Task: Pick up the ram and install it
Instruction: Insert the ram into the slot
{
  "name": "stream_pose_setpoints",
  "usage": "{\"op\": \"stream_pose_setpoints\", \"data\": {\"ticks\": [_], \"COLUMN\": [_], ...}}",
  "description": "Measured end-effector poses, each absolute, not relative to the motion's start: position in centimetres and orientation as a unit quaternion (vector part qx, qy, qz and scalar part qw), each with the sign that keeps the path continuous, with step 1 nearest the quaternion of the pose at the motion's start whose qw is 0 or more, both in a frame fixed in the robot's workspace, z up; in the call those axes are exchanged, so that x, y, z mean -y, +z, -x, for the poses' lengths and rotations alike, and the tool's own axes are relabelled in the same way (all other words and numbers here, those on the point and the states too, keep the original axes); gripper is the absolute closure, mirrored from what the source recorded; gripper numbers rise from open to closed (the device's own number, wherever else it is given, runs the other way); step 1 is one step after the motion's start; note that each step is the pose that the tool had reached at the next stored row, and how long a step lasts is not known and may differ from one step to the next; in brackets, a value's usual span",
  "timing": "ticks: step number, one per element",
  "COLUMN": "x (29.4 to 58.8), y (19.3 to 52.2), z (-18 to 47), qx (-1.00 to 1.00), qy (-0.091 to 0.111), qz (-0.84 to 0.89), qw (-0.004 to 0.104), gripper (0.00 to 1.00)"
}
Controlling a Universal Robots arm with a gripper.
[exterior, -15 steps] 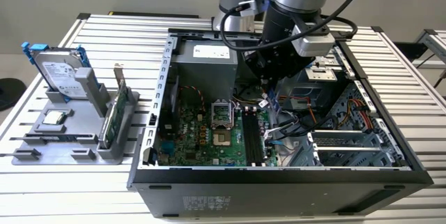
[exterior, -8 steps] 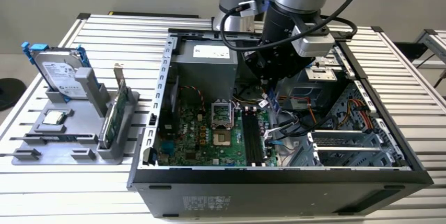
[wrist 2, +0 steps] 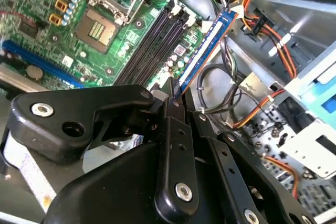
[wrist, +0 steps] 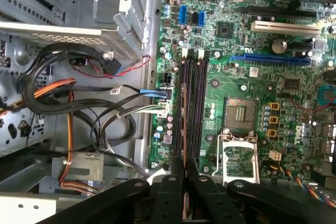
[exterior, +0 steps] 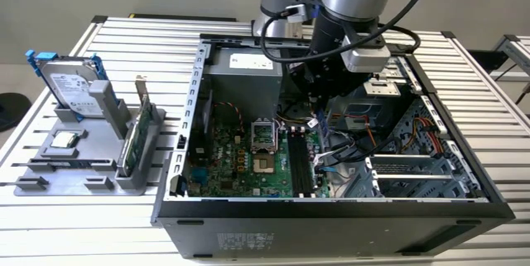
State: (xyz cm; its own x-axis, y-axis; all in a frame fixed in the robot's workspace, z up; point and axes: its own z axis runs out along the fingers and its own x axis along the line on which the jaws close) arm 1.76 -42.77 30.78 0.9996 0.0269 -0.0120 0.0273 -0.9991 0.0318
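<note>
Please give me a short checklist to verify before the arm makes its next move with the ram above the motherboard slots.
1. Ram is held by the gripper: ok; in the second wrist view the fingers are closed on its lower end.
2. Ram runs parallel to the black memory slots: ok in both wrist views.
3. Ram is over the intended slot: cannot tell; in the first wrist view its edge lies along the slot bank's cable-side edge.
4. Slots are free of other modules: ok.
5. Cables stay away from the slots: ok, though close beside them.
6. Slot end latches are open: cannot tell.
</note>
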Motion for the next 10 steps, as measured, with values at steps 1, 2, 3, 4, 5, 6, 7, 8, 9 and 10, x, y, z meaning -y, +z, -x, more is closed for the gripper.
{"op": "stream_pose_setpoints", "data": {"ticks": [1,2,3,4,5,6,7,8,9,10], "x": [42.8,42.8,42.8,42.8,42.8,42.8,42.8,42.8,42.8,42.8], "y": [30.6,30.4,30.3,30.1,29.9,29.7,29.6,29.4,29.3,29.2], "z": [-1.8,-1.8,-1.8,-1.8,-1.8,-1.8,-1.8,-1.8,-1.8,-1.8], "qx": [-0.004,0.004,0.009,0.012,0.016,0.019,0.024,0.028,0.032,0.035], "qy": [-0.006,-0.006,-0.006,-0.006,-0.006,-0.006,-0.006,-0.006,-0.006,-0.006], "qz": [-1.000,-1.000,-1.000,-1.000,-1.000,-1.000,-1.000,-0.999,-0.999,-0.999], "qw": [0.016,0.016,0.016,0.016,0.016,0.016,0.016,0.016,0.016,0.016], "gripper": [1.00,1.00,1.00,1.00,1.00,1.00,1.00,1.00,1.00,1.00]}}
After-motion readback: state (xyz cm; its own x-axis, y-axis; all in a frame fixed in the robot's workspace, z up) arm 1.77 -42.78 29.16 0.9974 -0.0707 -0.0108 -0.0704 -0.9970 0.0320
